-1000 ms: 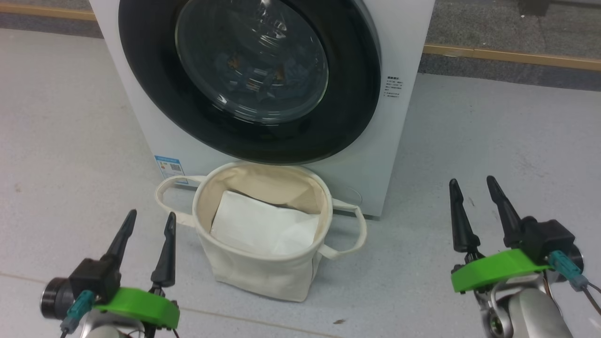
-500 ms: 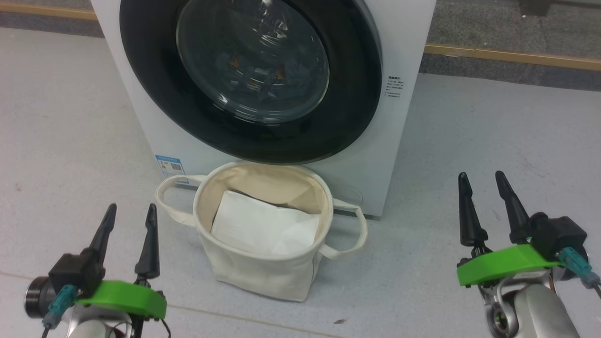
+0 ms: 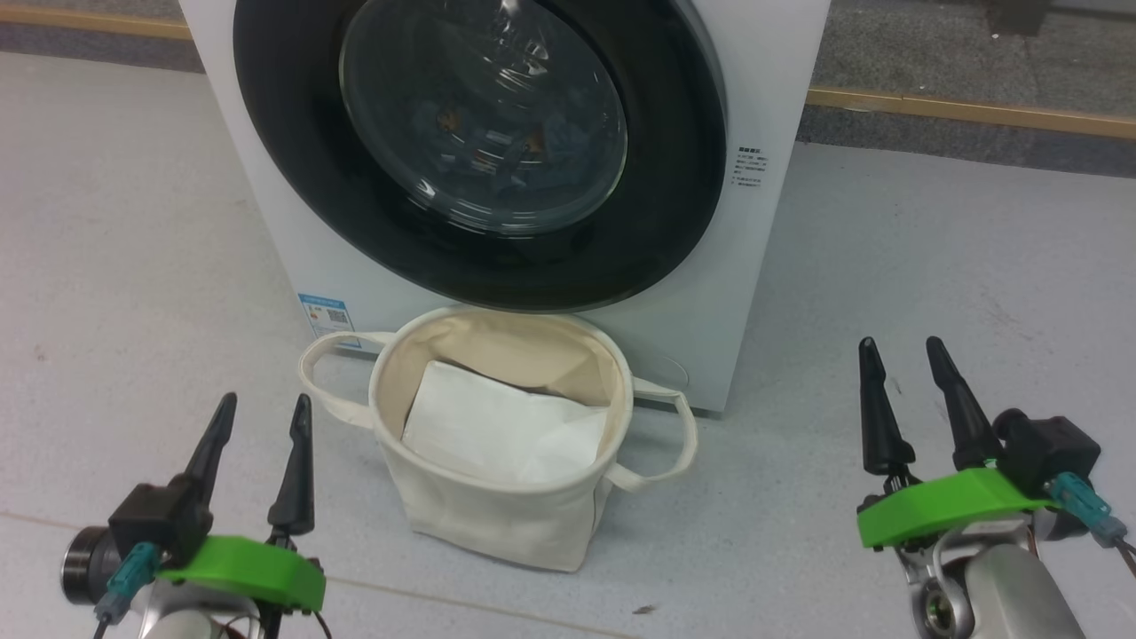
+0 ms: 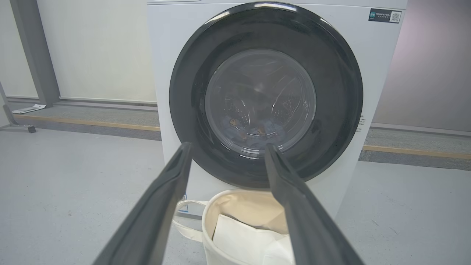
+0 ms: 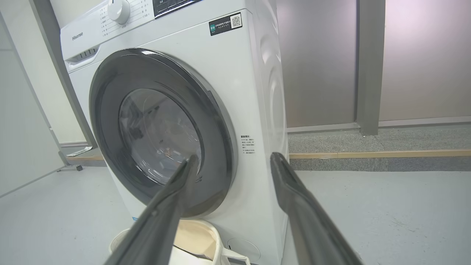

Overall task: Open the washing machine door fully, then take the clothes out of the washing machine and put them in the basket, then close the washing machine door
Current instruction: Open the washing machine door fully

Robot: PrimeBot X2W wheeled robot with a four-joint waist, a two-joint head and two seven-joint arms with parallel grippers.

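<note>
Standing shut, the big round washing machine door (image 3: 479, 142) with its glossy black rim fronts the large white front-loading washing machine (image 3: 772, 80). Behind its glass, the light-blue clothes (image 3: 497, 155) with orange-brown print lie in the drum. At the door's 6 o'clock, the round cream canvas basket (image 3: 497, 524) sits on the grey floor (image 3: 133, 222), a white folded sheet (image 3: 497, 426) inside. The left gripper (image 3: 266, 399) at the basket's 8 o'clock and the right gripper (image 3: 898, 342) at its 3 o'clock hover released, fingers spread, holding nothing.

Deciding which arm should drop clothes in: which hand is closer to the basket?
The left hand, close beside the basket; the right hand stands clearly farther off on the other side.
</note>
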